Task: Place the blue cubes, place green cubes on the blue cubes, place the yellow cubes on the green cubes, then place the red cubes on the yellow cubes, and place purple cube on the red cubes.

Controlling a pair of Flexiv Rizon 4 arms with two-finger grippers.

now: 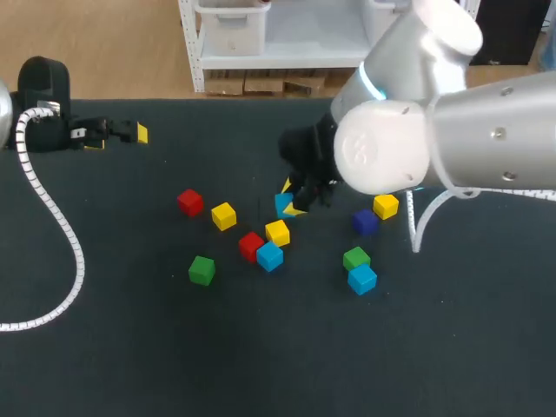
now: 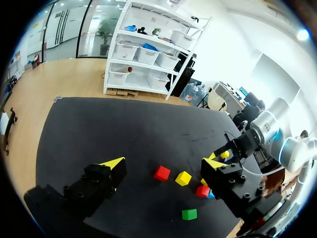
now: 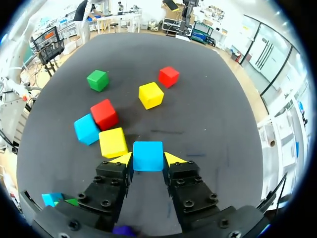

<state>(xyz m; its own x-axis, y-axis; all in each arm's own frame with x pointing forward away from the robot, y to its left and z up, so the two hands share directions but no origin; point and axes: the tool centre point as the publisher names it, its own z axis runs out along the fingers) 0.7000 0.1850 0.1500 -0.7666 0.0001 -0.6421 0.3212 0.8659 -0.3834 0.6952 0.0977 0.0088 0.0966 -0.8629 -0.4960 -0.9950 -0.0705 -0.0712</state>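
Grip first: your right gripper (image 3: 148,161) holds a blue cube (image 3: 147,154) between its two yellow tips, one tip pressed to each side, fingers only a cube's width apart, around the middle of the table (image 1: 130,347). Just beside one finger, on the near side, sits a yellow cube (image 3: 113,142), with a red cube (image 3: 104,113) and a second blue cube (image 3: 86,129) clustered close. To the right lie a purple cube (image 1: 365,222) and a green cube (image 1: 356,258). Your left gripper (image 2: 163,163) hangs wide open at the far left, holding nothing.
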